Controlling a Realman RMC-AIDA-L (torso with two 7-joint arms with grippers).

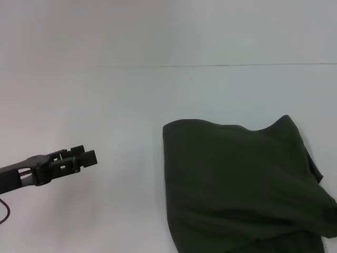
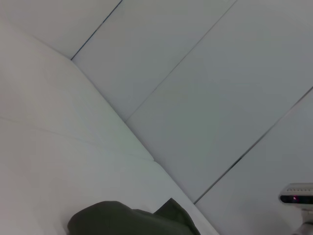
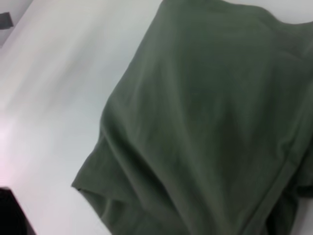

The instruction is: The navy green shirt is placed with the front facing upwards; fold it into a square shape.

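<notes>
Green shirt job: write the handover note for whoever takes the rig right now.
Left gripper: off the table's left side, clear of the shirt, holding nothing, fingers close together.
Right gripper: only its fingertips in view; its wrist camera looks down on the cloth.
Navy green shirt: on the white table, right of centre, plain green side up, no lettering showing, running off the head view's bottom edge.
Done: it looks folded over at least once, with a straight left edge.
Left: edges are wavy and uneven on the right; fold further and square it up.
</notes>
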